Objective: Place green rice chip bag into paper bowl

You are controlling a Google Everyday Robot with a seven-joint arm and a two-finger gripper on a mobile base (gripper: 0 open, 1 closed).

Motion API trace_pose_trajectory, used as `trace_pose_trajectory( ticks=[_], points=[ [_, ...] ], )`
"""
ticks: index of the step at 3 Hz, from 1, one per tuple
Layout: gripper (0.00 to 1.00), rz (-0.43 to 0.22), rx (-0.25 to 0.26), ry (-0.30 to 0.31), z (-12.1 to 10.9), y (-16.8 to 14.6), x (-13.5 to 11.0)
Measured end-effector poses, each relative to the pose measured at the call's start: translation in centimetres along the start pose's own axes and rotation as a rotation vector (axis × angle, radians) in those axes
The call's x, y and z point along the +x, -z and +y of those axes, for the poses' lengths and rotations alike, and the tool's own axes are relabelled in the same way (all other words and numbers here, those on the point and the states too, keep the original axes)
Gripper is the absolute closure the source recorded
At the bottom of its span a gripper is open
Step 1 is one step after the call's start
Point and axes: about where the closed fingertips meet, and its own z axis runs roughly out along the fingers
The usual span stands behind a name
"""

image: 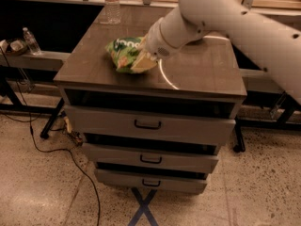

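Observation:
The green rice chip bag (123,53) is a crinkly light-green foil bag with white lettering, held just above the left middle of the grey cabinet top (94,65). My gripper (143,60) is at the bag's right end and shut on it. The white arm reaches in from the upper right. The paper bowl is hidden behind the arm, further back and right of the bag.
A clear water bottle (112,6) stands at the back edge of the cabinet top. A small bottle (32,41) sits on a low shelf to the left. Three drawers (147,124) are below. A cable (70,159) and a blue tape cross (143,206) lie on the floor.

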Motion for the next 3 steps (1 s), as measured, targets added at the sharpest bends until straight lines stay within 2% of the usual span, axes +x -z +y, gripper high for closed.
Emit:
trace_pose_trajectory(
  ticks=[1,2,3],
  points=[
    [1.0,-0.04,0.048,0.029,-1.0,3.7,-1.7],
    [1.0,-0.044,0.052,0.032,-1.1,3.9,-1.8],
    [1.0,-0.045,0.067,0.061,-2.1,4.1,-1.9]
  ],
)
